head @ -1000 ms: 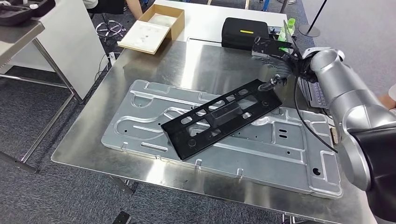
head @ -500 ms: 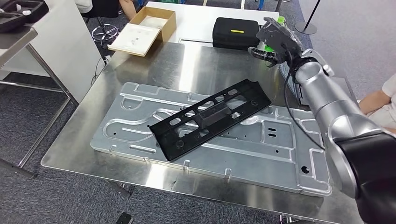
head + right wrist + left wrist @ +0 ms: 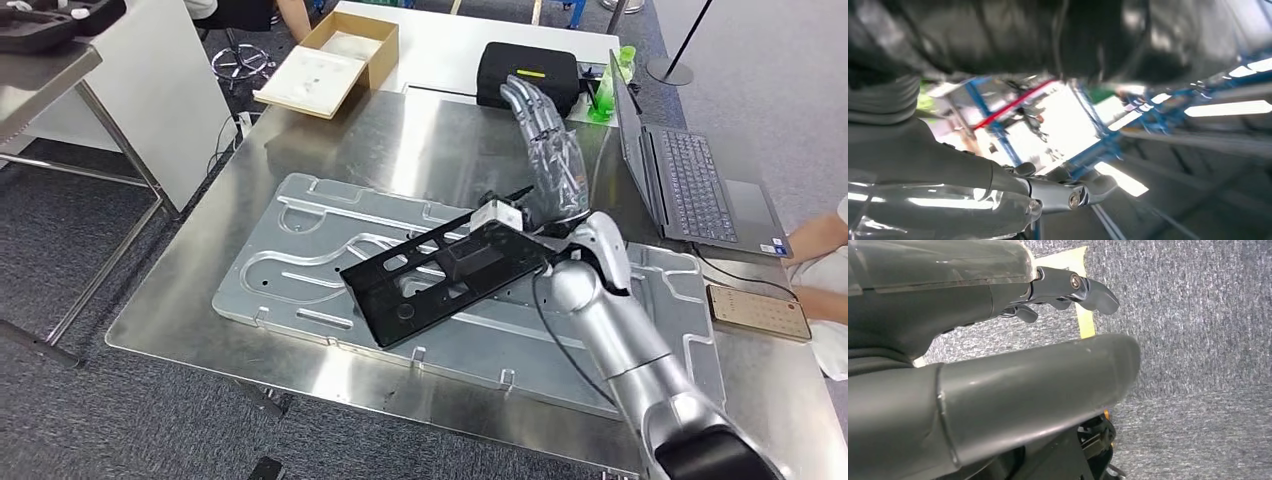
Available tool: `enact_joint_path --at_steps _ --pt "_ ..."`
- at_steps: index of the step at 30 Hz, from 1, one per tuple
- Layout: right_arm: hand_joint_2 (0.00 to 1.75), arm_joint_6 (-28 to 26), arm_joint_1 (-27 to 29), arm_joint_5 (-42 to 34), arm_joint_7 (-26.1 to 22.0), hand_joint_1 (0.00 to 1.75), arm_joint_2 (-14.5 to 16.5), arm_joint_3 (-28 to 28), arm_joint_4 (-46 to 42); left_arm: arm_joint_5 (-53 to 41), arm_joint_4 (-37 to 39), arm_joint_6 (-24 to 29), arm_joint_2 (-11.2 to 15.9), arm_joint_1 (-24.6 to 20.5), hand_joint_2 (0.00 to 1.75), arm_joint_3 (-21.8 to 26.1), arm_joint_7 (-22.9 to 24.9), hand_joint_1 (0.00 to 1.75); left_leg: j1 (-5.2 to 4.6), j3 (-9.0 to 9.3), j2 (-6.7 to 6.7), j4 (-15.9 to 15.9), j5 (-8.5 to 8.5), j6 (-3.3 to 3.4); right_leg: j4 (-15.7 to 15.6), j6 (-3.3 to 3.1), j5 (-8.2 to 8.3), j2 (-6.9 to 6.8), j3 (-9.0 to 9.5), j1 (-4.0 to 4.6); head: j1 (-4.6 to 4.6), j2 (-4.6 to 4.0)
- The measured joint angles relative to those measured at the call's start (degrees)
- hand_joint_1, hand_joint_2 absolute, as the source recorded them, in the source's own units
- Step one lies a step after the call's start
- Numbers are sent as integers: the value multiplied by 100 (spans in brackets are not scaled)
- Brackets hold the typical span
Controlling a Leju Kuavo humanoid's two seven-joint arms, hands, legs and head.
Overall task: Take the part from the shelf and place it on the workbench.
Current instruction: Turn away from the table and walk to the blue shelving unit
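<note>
Workshop or robotics test lab, with an office feel.

A stainless-steel workbench (image 3: 300,150) fills the centre of the head view, carrying a large machined aluminium plate (image 3: 300,260). At the right edge sits an open laptop (image 3: 690,180); at the top, a black equipment case (image 3: 525,70) and cardboard box (image 3: 330,65). Grey carpet (image 3: 110,420) covers the floor.

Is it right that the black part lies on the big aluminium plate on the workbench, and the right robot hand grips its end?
Not quite. In the head view the black part does lie on the aluminium plate on the workbench, but the right robot hand does not grip it: its fingers are stretched out, holding nothing, raised above the part's far end.
</note>
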Motion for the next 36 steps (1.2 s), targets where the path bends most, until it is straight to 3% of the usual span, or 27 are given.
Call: enact_joint_path --at_steps 1,3,5,6,8,10,11,12,14,16,18,20,22,24,25,26,27,28,29,31,33,35,36 --pt "0 -33 72 21 8 0 15 20 -144 -8 0 -1 -10 -13 0 0 7 0 -3 -10 -34 12 -3 -37 -306 -1 92 68 156 -13 -2 0" --pt "0 -75 197 37 21 0 31 38 -382 -21 0 -1 -22 -25 0 0 21 0 -3 -28 -104 9 7 -125 -542 -40 99 127 284 9 -2 0" --pt "0 -104 315 67 26 0 38 41 -562 -30 1 4 -27 -3 0 0 41 0 20 -34 -149 -13 16 -213 -580 -127 116 41 301 23 -2 0" --pt "0 -124 362 88 24 0 47 42 -645 -32 1 8 -28 8 0 0 54 0 24 -59 -104 38 -26 -244 -612 -178 133 0 317 17 -7 0" --pt "0 -157 442 120 20 0 59 44 -792 -31 2 15 -28 11 0 0 79 0 22 -259 56 478 -294 -272 -670 -263 155 -103 347 8 -18 0" --pt "0 -166 530 129 20 0 62 45 -881 -31 2 16 -30 7 0 0 93 0 16 -616 145 1236 -644 -289 -667 -310 140 -213 354 45 -24 0" --pt "0 -166 575 130 20 0 62 46 -908 -31 2 17 -30 14 0 0 97 0 16 -743 156 1501 -719 -294 -656 -322 128 -269 354 62 -24 0" --pt "0 -165 611 131 20 0 62 47 -931 -31 2 17 -31 22 0 0 101 0 16 -775 168 1568 -687 -295 -641 -328 115 -323 355 74 -24 0" --pt "0 -165 644 135 20 0 63 47 -982 -30 2 20 -31 30 0 0 103 0 12 -510 251 1051 -352 -277 -593 -314 73 -421 360 84 -25 0" --pt "0 -166 647 139 21 0 63 47 -1027 -30 2 25 -31 15 0 0 103 0 -27 -165 454 363 -105 -220 -530 -267 17 -508 364 111 -23 0" --pt "0 -182 657 171 22 0 62 48 -1066 -32 2 31 -32 4 0 0 103 0 -67 -67 524 126 -80 -151 -503 -213 -13 -586 370 148 -19 0" --pt "0 -208 686 222 24 0 61 49 -1114 -38 2 38 -33 15 0 1 103 0 -64 -72 402 100 -51 -80 -512 -158 -29 -652 394 143 -17 0" --pt "0 -234 723 252 24 0 58 50 -1183 -46 2 45 -37 25 0 2 106 0 -47 -60 299 60 -17 -8 -353 -100 -178 -508 345 110 -16 0" --pt "0 -252 771 281 26 0 51 51 -1260 -51 2 48 -49 14 0 2 109 0 -38 -59 203 43 5 32 230 -69 -520 -260 83 91 -15 0" --pt "0 -255 802 301 34 0 48 51 -1293 -53 2 46 -57 6 0 2 110 0 -41 -64 147 43 9 40 602 -65 -685 -199 -98 90 -15 0" --pt "0 -255 832 320 46 0 45 52 -1315 -56 2 43 -65 2 0 2 110 0 -45 -66 84 44 10 44 890 -65 -771 -169 -246 92 -15 0" --pt "0 -255 857 333 60 0 43 53 -1334 -58 2 39 -69 4 0 2 112 0 -49 -65 18 45 11 44 1009 -73 -751 -155 -320 94 -15 0" --pt "0 -254 873 342 70 0 42 53 -1354 -60 2 36 -72 7 0 2 113 0 -51 -63 -53 46 12 43 918 -90 -626 -138 -294 97 -15 0" --pt "0 -254 879 346 78 0 39 54 -1377 -61 2 34 -73 9 0 2 115 0 -52 -57 -123 47 13 40 621 -118 -415 -92 -166 100 -14 0" --pt "0 -254 878 347 83 0 32 54 -1430 -61 2 33 -88 5 0 2 116 0 -52 -58 -251 51 21 19 -144 -192 -58 144 175 105 -15 0" --pt "0 -254 878 348 84 0 27 55 -1467 -58 2 33 -105 -7 0 3 116 0 -38 -90 -359 46 43 -40 -510 -233 36 294 332 121 -16 0" --pt "0 -254 876 349 85 0 28 62 -1493 -57 2 33 -111 -6 0 4 116 0 -27 -117 -473 10 78 -124 -554 -256 46 201 353 127 -15 0" --pt "0 -254 875 349 87 0 29 66 -1503 -59 2 33 -110 6 0 4 116 0 -30 -121 -457 10 70 -157 -599 -282 66 133 379 114 -16 0"
